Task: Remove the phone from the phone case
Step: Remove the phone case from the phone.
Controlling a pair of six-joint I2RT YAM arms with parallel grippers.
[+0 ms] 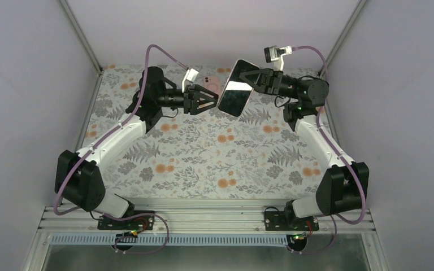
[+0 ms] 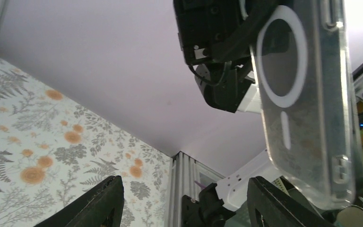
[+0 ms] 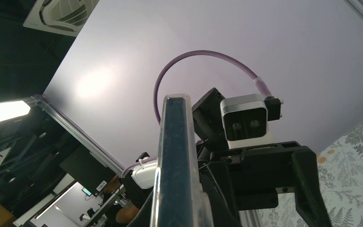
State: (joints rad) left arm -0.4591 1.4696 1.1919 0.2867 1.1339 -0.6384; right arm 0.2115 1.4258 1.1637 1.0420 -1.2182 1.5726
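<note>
The phone [image 1: 235, 89], not yet out of its case [image 2: 307, 118], is held aloft at 12 o'clock above the tabletop [image 1: 203, 164], clamped in the right claw [image 1: 253, 79]. The left claw [image 1: 212, 102] (jaws apart) is poised at its 9 o'clock. Next, a case edge must be gripped and peeled.
</note>
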